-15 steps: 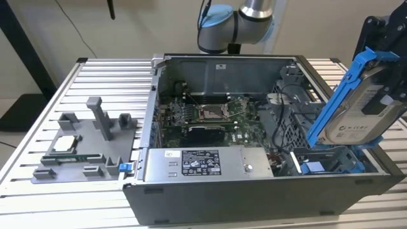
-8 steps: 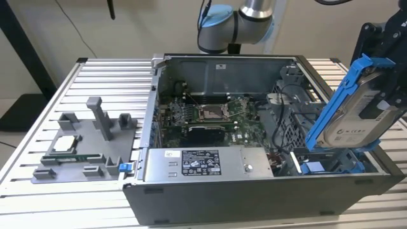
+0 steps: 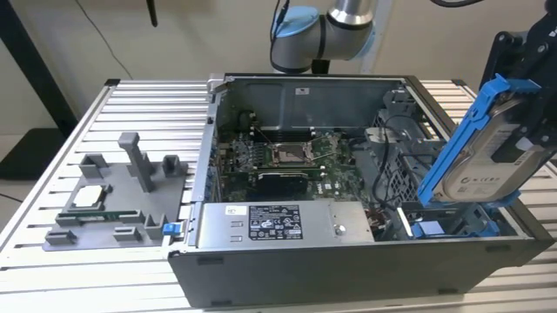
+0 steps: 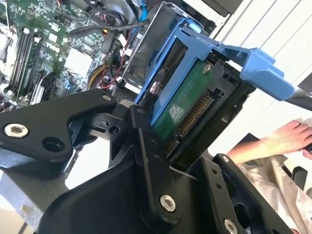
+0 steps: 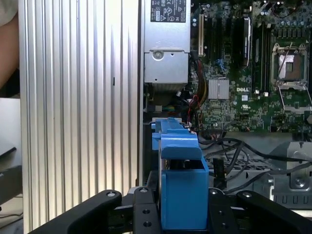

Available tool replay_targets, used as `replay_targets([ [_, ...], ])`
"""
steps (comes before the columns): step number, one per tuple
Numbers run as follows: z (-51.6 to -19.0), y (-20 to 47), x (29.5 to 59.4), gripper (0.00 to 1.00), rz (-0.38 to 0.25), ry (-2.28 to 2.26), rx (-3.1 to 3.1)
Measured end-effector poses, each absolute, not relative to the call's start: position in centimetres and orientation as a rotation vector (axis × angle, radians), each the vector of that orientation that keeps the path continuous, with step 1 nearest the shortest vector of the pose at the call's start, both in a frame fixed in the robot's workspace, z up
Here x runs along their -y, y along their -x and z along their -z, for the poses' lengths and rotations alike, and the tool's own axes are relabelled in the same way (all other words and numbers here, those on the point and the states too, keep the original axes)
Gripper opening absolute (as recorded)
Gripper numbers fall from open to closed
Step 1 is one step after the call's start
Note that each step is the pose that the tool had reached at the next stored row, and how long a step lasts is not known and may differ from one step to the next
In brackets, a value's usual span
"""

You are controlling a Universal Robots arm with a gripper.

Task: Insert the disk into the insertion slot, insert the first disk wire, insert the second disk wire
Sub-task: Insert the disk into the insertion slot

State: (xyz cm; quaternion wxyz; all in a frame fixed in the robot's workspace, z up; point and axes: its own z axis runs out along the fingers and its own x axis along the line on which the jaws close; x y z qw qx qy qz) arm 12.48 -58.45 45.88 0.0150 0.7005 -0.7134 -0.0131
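The black gripper point(image 5: 181, 217) sits closest in both wrist views, its 2 fingers point(image 5: 142, 214) closed partway onto the sides of the disk point(image 5: 181, 180), which fills the gap between them. In the second wrist view the gripper point(image 4: 181, 146) clamps the disk point(image 4: 184, 100) with the green circuit board and the connector row facing the camera, and the blue carrier's handle sticks out past it.

In the exterior view the disk point(image 3: 484, 163) hangs steeply tilted at the exterior view's right, over the open computer case point(image 3: 348, 267). Its white label carries dark print, and the gripper point(image 3: 533, 130) holds it from the outer side. Its lower end is still above the insertion slot point(image 3: 409, 195) of the grey perforated drive cage.

The power-supply box point(image 3: 278, 225) bears 1 black label with white print and 1 small white sticker. Behind it lies the motherboard point(image 3: 261, 166) with its CPU socket point(image 3: 287, 153). Red and black wires point(image 5: 195, 105) run between the power supply and the cage.

A grey fixture tray point(image 3: 130, 231) rests on the slatted aluminium table point(image 3: 148, 104) at the exterior view's left. A person's hand point(image 4: 287, 136) shows beyond the case in the second wrist view.
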Motion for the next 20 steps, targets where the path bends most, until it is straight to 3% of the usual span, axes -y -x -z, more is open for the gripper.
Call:
replay_targets([
  [20, -44.3, -12.5, 58.5, 0.00, 0.042, -2.179, 2.219],
])
